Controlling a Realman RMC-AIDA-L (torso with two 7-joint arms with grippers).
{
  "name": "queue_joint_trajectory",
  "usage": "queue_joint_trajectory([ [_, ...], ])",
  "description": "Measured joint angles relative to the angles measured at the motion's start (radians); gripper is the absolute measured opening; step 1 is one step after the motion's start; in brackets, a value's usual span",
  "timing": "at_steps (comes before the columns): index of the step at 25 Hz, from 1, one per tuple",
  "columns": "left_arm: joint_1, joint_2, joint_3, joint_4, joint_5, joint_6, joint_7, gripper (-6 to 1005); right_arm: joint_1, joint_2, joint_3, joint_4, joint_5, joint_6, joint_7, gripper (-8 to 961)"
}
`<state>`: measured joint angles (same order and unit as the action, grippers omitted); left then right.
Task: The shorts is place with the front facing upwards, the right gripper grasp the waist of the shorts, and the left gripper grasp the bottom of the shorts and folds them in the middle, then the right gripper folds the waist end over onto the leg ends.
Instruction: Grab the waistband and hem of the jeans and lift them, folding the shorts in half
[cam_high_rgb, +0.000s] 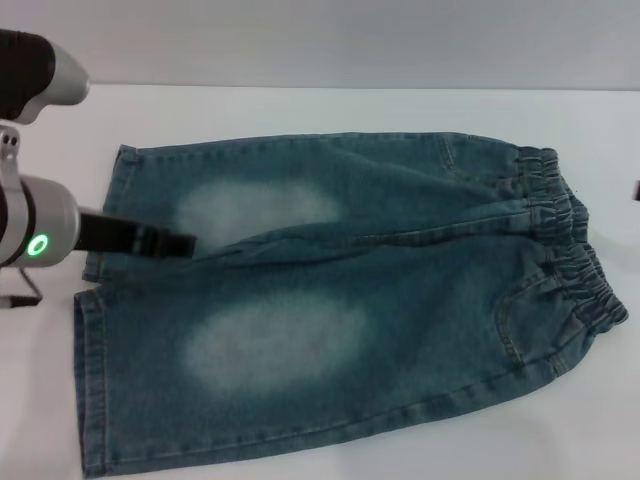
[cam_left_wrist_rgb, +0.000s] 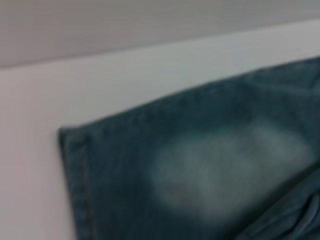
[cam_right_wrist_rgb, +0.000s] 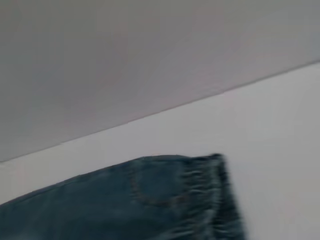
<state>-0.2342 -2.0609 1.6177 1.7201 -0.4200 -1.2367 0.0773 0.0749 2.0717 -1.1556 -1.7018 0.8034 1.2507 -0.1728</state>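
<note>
The shorts (cam_high_rgb: 350, 310) are spread flat, not folded yet. The left gripper (cam_high_rgb: 185, 245) is held over the shorts' bottom (cam_high_rgb: 95, 380); its fingers cannot be told. Nothing is grasped.

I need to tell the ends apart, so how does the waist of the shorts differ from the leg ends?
The waist is gathered, wrinkled and darker; the leg ends are flat with straight stitched hems. The waist lies on the robot's right, the leg ends on its left, near the left gripper. Both are blue denim, flat on the table.
</note>
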Motion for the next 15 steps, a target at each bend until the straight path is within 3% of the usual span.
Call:
queue_joint_trajectory([
  [8, 0.009, -0.001, 0.04, 0.06, 0.08, -0.167, -0.129, 801, -0.061, 0.002, 0.06, 0.006, -0.005, 0.0, -0.004, 726],
  [15, 0.008, -0.001, 0.088, 0.078, 0.103, -0.317, -0.24, 800, -0.061, 0.004, 0.051, 0.033, -0.067, -0.028, -0.008, 726],
])
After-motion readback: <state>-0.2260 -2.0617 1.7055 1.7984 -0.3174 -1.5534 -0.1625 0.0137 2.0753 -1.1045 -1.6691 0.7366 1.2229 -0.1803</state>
